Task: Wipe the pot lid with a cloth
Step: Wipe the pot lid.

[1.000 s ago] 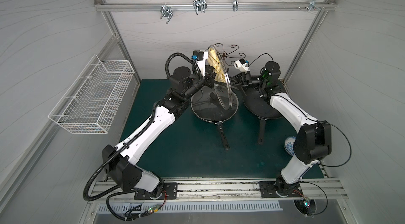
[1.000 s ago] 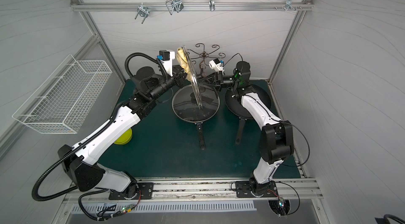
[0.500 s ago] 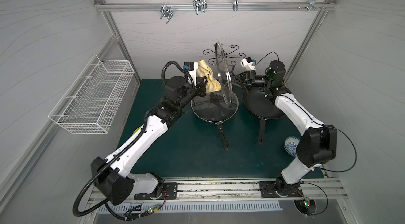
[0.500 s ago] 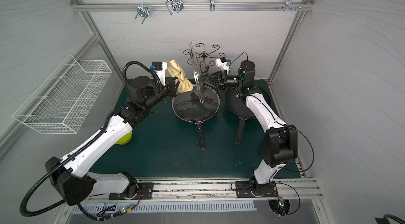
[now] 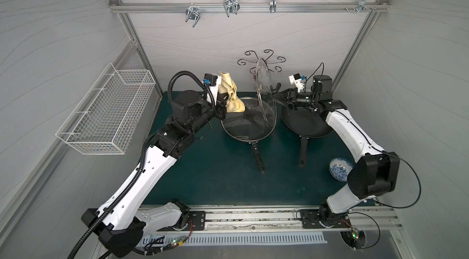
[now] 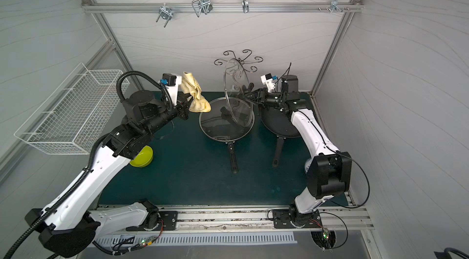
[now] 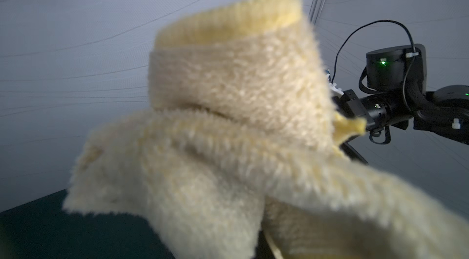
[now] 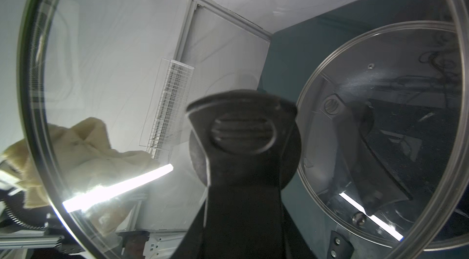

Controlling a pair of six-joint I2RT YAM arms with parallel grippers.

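- The left gripper (image 5: 222, 103) is clamped on the cloth (image 5: 229, 94), aloft, apart from the pot lid (image 5: 265, 98), at its nine o'clock.
- The right gripper (image 5: 277, 96) grips the upright pot lid from three o'clock.

A clear gap separates cloth (image 5: 229, 93) and upright lid (image 5: 265, 103) (covered pan (image 5: 238, 129) below); wire stand (image 5: 267, 53) crowds behind.

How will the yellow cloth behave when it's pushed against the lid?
Probably floppy: the cloth hangs in drooping folds from the left end effector. Likely light and soft: its fuzzy pile shows in the left wrist view. It should crumple, not push stiffly.
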